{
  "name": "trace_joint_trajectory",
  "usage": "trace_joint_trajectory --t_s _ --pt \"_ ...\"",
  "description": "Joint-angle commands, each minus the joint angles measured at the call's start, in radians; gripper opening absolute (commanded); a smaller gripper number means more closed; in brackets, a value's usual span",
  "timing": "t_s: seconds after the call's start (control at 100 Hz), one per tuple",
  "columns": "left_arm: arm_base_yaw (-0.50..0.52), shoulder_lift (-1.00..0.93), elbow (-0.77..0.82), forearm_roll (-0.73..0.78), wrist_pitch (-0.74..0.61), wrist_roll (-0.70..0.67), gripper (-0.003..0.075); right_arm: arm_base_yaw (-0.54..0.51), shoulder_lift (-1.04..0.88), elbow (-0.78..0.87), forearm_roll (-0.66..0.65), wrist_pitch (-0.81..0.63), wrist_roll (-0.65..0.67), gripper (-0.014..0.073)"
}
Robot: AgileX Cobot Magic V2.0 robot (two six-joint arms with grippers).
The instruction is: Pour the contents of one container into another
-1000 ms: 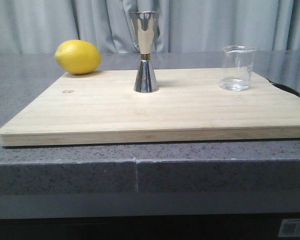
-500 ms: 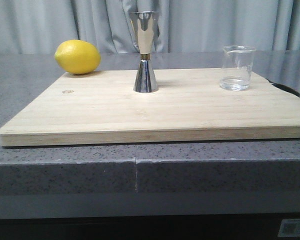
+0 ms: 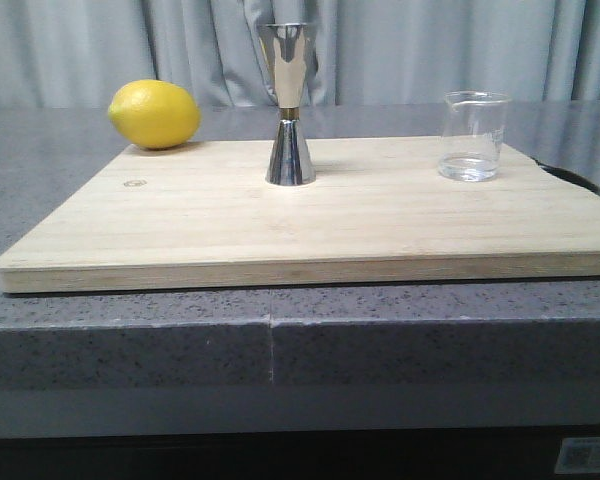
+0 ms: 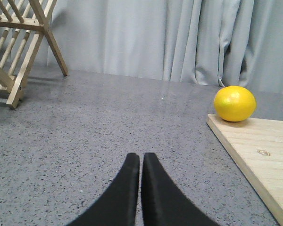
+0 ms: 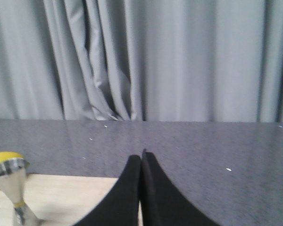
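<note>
A small clear glass beaker (image 3: 473, 136) with a little clear liquid stands on the right side of the wooden board (image 3: 310, 225). The tall steel jigger (image 3: 290, 105) stands upright near the board's far middle; its top also shows in the right wrist view, where the jigger (image 5: 12, 188) is blurred. Neither arm appears in the front view. My left gripper (image 4: 141, 157) is shut and empty over the grey counter, left of the board. My right gripper (image 5: 141, 156) is shut and empty above the board's far edge; the beaker is out of that view.
A yellow lemon (image 3: 155, 114) rests at the board's far left corner, also seen as the lemon (image 4: 234, 103) from the left wrist. A wooden drying rack (image 4: 19, 42) stands on the counter to the far left. Grey curtains (image 3: 430, 50) hang behind.
</note>
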Motion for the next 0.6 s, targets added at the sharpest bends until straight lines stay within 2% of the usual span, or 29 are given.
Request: trace_joint_trajectory --t_s 0.0,0.08,0.15,0.35,0.53,0.59 --pt "0.003 -0.023 0.027 -0.007 -0.083 -0.011 -0.0019 -0.004 -0.094 0.049 0.246 -0.007 -0.289 -0.0071" --pt "0.003 -0.023 0.027 -0.007 -0.083 -0.011 -0.0019 -0.007 -0.185 0.122 0.457 0.002 -0.548 -0.0071" --pt "0.003 -0.023 0.027 -0.007 -0.083 -0.011 -0.0019 -0.031 -0.266 0.189 0.585 0.005 -0.671 -0.0071" --pt "0.003 -0.023 0.027 -0.007 -0.083 -0.011 -0.0019 -0.142 -0.457 0.385 0.668 -0.049 -0.692 -0.0071" --pt "0.003 -0.023 0.027 -0.007 -0.083 -0.011 -0.0019 -0.148 -0.568 0.514 0.692 -0.063 -0.694 -0.0071" --pt "0.003 -0.023 0.027 -0.007 -0.083 -0.011 -0.0019 -0.148 -0.59 0.515 0.698 -0.002 -0.695 -0.0071"
